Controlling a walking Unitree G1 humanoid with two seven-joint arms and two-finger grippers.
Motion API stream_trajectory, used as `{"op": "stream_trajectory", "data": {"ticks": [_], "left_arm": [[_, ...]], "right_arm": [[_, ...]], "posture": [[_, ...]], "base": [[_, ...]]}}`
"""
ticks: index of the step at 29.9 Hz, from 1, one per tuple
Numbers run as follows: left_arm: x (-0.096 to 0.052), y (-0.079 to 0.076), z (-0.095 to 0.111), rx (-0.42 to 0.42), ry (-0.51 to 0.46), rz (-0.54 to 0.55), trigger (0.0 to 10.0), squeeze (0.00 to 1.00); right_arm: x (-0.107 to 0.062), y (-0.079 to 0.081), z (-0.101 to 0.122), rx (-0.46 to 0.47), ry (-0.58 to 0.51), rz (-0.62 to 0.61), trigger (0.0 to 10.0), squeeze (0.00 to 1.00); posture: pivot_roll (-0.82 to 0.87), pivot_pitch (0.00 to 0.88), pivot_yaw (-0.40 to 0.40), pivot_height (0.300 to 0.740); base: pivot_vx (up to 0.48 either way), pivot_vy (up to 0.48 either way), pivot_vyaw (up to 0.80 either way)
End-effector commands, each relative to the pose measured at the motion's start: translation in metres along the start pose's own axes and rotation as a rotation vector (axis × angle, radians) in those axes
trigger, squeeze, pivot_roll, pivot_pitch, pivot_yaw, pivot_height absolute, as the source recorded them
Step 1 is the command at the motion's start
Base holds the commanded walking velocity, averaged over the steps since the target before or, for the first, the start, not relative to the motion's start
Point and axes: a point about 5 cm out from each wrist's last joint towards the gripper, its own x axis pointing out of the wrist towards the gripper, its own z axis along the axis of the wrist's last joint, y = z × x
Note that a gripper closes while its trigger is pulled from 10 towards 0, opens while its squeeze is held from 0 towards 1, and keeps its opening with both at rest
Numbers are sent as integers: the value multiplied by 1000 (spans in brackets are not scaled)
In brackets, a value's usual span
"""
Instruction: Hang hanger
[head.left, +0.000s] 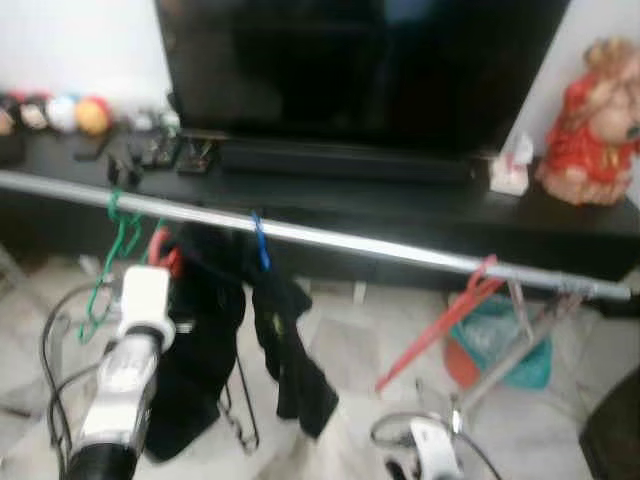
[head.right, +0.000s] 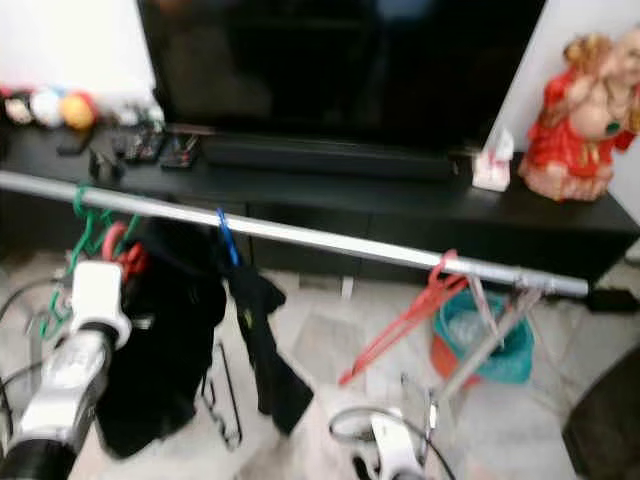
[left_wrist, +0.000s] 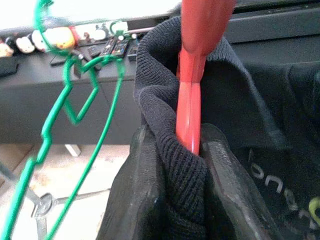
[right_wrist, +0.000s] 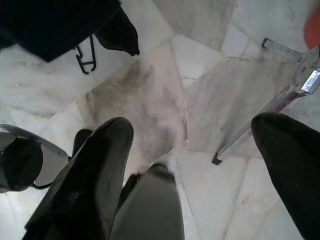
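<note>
A red hanger (left_wrist: 192, 95) carries a black knit garment (left_wrist: 235, 100). My left gripper (left_wrist: 187, 145) is shut on that hanger's neck and the collar around it, just below the silver rail (head.left: 330, 236). On the rail hang an empty green wire hanger (head.left: 120, 235), a blue hanger (head.left: 260, 240) with a dark garment (head.left: 295, 360), and, further right, a bare red hanger (head.left: 450, 318). My right gripper (right_wrist: 192, 127) is open, low over the marble floor (right_wrist: 150, 95), holding nothing.
Behind the rail stand a black TV console (head.left: 400, 215) and a large dark TV (head.left: 360, 60). A red figurine (head.left: 590, 120) sits at the console's right end, coloured balls (head.left: 75, 113) at its left. A teal basket (head.left: 505, 345) and the rack's metal leg (right_wrist: 280, 100) stand at the right.
</note>
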Motion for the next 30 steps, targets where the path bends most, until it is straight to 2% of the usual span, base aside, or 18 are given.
{"op": "stream_trajectory", "data": {"ticks": [1, 7, 14, 21, 30], "left_arm": [[3, -7, 7, 15, -32, -27, 10000, 0], [6, 2, 5, 24, -8, -17, 10000, 0], [18, 9, 10, 33, -1, -7, 10000, 0], [37, -3, 16, 53, 28, -119, 10000, 0], [56, 2, 24, 103, 94, -140, 10000, 0]], "right_arm": [[-3, -11, -6, -8, 24, -24, 10000, 0], [-3, -10, -6, -16, 26, -12, 10000, 0], [-3, -10, -5, -26, 27, 0, 10000, 0], [-2, -8, -5, -32, 27, 5, 10000, 0], [-2, -7, -4, -30, 23, 7, 10000, 0]], "posture": [[-36, 0, -17, 736], [-39, 0, -18, 736], [-44, 0, -15, 736], [-48, 0, -10, 736], [-54, 0, 5, 736]], "base": [[0, 0, 0], [0, 0, 0], [0, 0, 0], [0, 0, 0], [0, 0, 0]]}}
